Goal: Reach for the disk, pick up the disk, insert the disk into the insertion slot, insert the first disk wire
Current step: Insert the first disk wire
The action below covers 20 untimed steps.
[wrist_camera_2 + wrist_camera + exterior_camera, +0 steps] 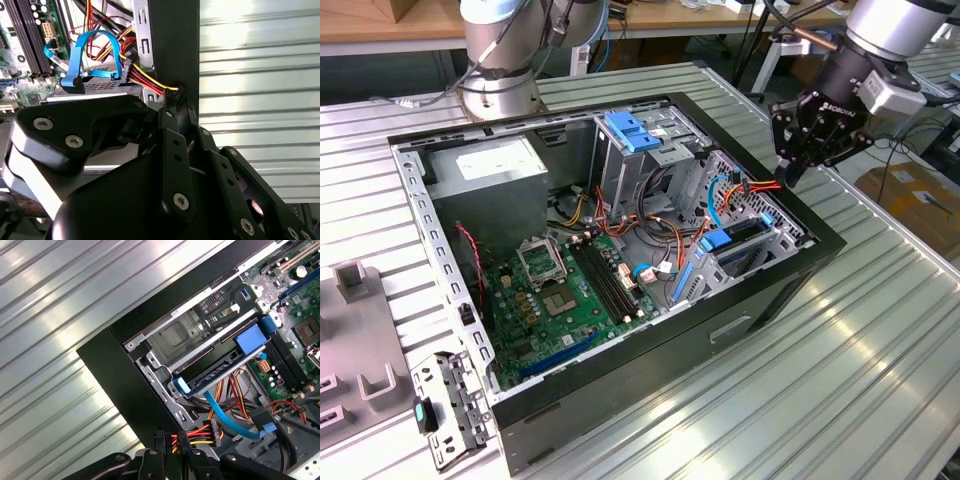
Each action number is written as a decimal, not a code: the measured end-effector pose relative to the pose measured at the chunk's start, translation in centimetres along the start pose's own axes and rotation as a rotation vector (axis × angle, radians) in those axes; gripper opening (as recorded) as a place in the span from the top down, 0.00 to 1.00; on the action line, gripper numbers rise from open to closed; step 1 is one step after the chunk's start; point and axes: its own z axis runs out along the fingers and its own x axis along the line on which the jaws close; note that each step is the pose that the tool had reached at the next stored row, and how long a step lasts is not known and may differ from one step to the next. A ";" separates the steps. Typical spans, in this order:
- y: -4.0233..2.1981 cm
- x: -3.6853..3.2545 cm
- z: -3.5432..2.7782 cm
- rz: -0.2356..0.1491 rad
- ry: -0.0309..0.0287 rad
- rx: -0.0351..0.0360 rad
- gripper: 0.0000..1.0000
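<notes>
1 robot arm hung over the open computer case (pixel 620 420) on the ribbed metal table (pixel 880 380), its black gripper (pixel 798 165) poised at the case's far edge on the exterior view's right. The fingers (pixel 159 452) were pressed together on the black connector (pixel 214 432) of a red, yellow and black wire bundle (pixel 192 436), pinching it just beside the case wall in both wrist views. The disk (pixel 732 240), dark with its blue carrier, sat seated in the insertion slot (pixel 760 255), the low grey cage near the case's corner, close below the gripper. A blue flat cable (pixel 95 55) looped up beside the disk's end. To the exterior view's left lay the green motherboard (pixel 555 300), and further back stood a taller grey cage with a blue cap (pixel 635 130).
</notes>
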 end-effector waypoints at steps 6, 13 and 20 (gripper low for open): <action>-0.02 0.01 0.38 -0.048 0.0033 0.0000 0.77; -0.01 -0.03 -0.34 -0.049 0.0018 0.0022 0.84; 0.44 -0.67 -0.31 -0.049 0.0018 0.0021 0.84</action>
